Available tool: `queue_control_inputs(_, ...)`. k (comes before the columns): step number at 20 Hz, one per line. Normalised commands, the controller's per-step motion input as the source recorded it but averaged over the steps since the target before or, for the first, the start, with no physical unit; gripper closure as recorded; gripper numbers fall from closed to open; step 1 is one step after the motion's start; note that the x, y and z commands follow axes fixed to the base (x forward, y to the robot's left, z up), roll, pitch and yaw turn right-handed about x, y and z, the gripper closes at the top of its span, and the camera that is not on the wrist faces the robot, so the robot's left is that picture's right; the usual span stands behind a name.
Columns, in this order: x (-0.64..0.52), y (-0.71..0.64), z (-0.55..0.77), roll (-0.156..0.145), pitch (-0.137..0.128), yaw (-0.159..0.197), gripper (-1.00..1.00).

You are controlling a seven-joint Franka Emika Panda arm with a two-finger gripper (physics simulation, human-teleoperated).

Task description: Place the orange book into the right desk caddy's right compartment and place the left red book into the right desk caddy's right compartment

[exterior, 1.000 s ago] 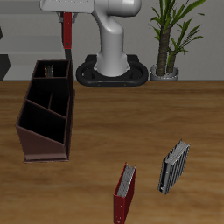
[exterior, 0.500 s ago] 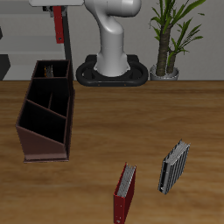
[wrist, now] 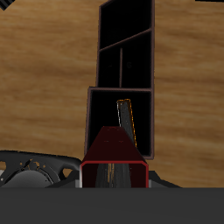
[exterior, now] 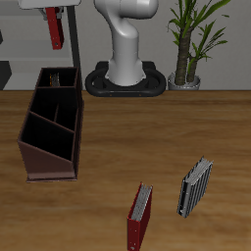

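Observation:
My gripper [exterior: 54, 13] is high above the back end of the right desk caddy [exterior: 44, 147], a dark maroon box with inner dividers. It is shut on the left red book [exterior: 56, 31], which hangs upright below it. In the wrist view the red book [wrist: 112, 150] is close in front, with the caddy [wrist: 150, 52] below it. The orange book [wrist: 125, 122] stands on edge inside the caddy compartment directly under the held book.
A brighter red book with a pale page edge [exterior: 140, 216] and a grey-and-black striped book [exterior: 194, 186] stand near the table's front edge. The robot base [exterior: 125, 78] and a potted plant [exterior: 191, 44] are at the back.
My gripper has carried the red book sideways, away from the robot base, across the space above the caddy's back end, and slightly higher. Nothing else moved.

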Motion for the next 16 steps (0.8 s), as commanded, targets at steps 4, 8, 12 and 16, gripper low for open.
queue_control_inputs(4, 0.01, 0.05, 0.01, 0.105, 0.049, -0.014, 1.00)
queue_control_inputs(8, 0.15, 0.21, -0.08, 0.033, 0.007, 0.054, 1.00)
queue_control_inputs(12, 0.09, 0.09, -0.01, 0.042, 0.008, 0.018, 1.00)
queue_control_inputs(16, 0.09, -0.02, 0.06, 0.006, -0.003, -0.011, 1.00)
